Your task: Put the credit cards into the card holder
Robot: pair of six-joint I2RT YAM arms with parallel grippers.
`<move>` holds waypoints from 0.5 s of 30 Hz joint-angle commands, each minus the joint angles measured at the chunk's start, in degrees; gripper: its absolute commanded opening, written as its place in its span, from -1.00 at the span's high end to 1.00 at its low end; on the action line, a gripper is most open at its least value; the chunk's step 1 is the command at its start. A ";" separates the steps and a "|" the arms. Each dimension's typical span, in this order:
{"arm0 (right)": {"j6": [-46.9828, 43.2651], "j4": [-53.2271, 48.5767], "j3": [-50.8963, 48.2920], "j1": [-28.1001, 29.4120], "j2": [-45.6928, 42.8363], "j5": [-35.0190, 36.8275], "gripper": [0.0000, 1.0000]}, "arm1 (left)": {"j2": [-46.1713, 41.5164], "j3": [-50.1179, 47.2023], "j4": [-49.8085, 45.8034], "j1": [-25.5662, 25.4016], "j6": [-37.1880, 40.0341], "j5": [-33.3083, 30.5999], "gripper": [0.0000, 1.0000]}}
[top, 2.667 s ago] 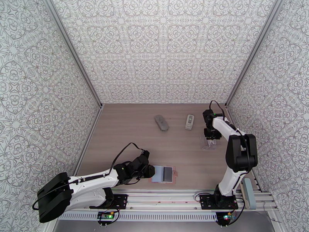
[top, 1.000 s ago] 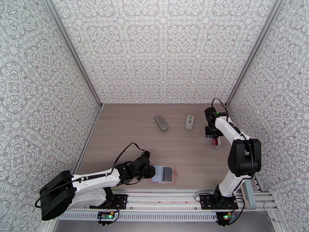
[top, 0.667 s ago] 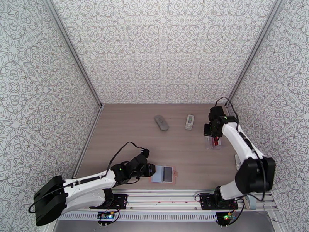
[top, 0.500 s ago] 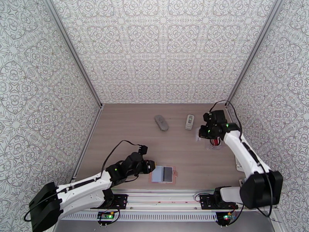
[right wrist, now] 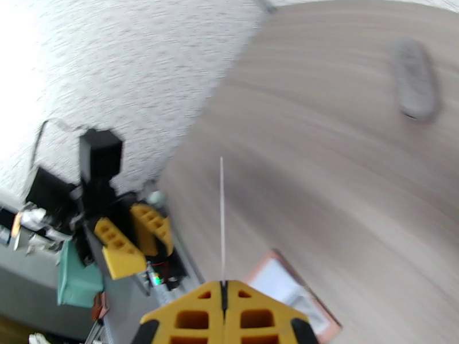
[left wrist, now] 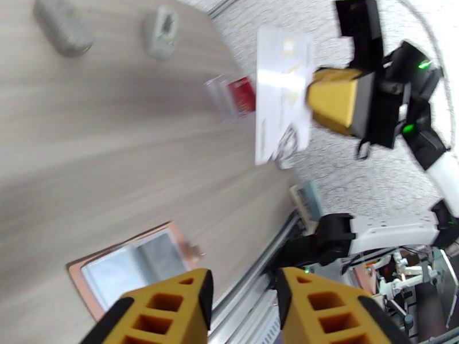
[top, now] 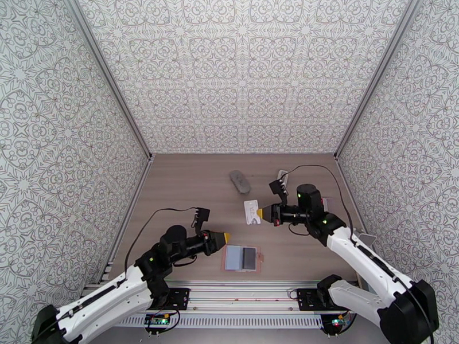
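Note:
My right gripper point(top: 261, 214) is shut on a white credit card point(top: 251, 212), held upright in the air over the middle of the table. In the right wrist view the card point(right wrist: 221, 213) shows edge-on, rising from the shut gripper point(right wrist: 224, 285). The card holder point(top: 241, 258), a pink open folder with clear sleeves, lies flat near the front edge. My left gripper point(top: 222, 237) hovers just left of it, open with nothing between its fingers point(left wrist: 172, 299). The left wrist view takes in the white card point(left wrist: 284, 93), the card holder point(left wrist: 132, 268) and a red card point(left wrist: 242, 93) standing in a clear stand.
A grey oblong object point(top: 240, 182) and a small remote-like device point(top: 281, 175) lie toward the back of the table. Patterned walls close in the table on three sides. A metal rail point(top: 252, 294) with the arm bases runs along the front edge.
The right arm swung from the clear stand at the back right to the table's middle, carrying the white card. The left gripper drew back from the card holder, lifted and opened.

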 commanded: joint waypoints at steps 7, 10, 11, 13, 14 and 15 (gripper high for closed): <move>9.39 15.28 -5.20 6.44 -1.00 -6.10 1.00 | -2.03 -2.02 8.66 0.34 2.56 5.87 0.07; 11.82 18.50 -6.49 7.49 -0.99 -6.39 1.00 | -2.01 -2.51 10.69 0.22 2.75 6.47 0.07; 12.47 19.40 -6.89 8.02 -0.99 -6.39 1.00 | -1.96 -2.52 11.02 0.24 2.79 6.42 0.07; 13.29 20.67 -7.16 8.92 -0.83 -6.79 1.00 | -1.57 -2.66 11.42 0.19 2.83 6.35 0.07; 13.59 21.27 -7.25 9.43 -0.61 -7.14 1.00 | -1.49 -2.61 11.64 0.19 2.83 6.44 0.08; 13.81 21.70 -7.17 9.89 -0.45 -7.34 1.00 | -1.35 -2.70 12.30 0.11 2.78 6.77 0.08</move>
